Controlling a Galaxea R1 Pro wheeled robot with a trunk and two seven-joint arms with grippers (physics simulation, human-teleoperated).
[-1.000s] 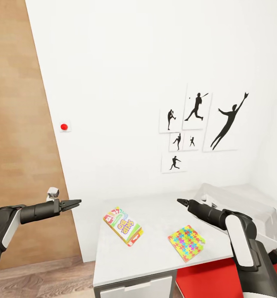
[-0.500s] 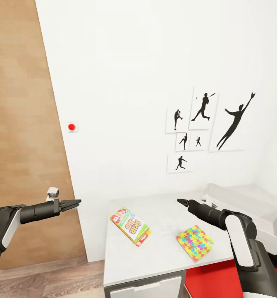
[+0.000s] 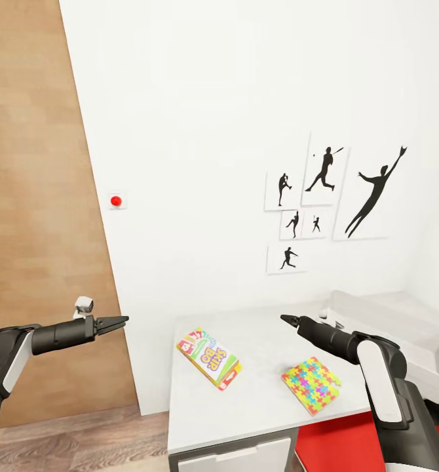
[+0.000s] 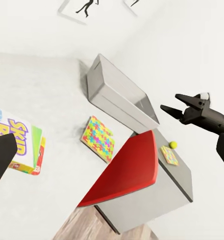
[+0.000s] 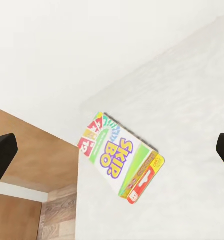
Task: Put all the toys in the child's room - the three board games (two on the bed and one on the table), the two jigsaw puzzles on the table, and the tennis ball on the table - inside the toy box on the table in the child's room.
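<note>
Status: approach stage; no toy is visibly stowed yet.

- Left gripper (image 3: 118,322): held in the air off the desk's end, over the wood floor. Fingers stand wide apart; nothing between them.
- Right gripper (image 3: 290,320): held above the light grey table (image 3: 259,406). In the left wrist view its fingers stand spread apart (image 4: 178,109); nothing is held.
- Skip-Bo board game (image 3: 209,358): lies flat on the table near its outer end, well apart from both grippers.
- Jigsaw puzzle (image 3: 311,385): lies flat on the table beside the red chair (image 3: 337,442), between the game box and the toy box.
- Toy box (image 3: 403,328): sits at the far inner end of the table against the wall. The visible part of its interior looks empty; the rest cannot be judged.
- Second jigsaw puzzle (image 4: 169,155) and tennis ball (image 4: 173,144): lie near each other on the grey wing of the desk, in the left wrist view.

Remaining, as judged: all four toys in view are still outside the toy box
</note>
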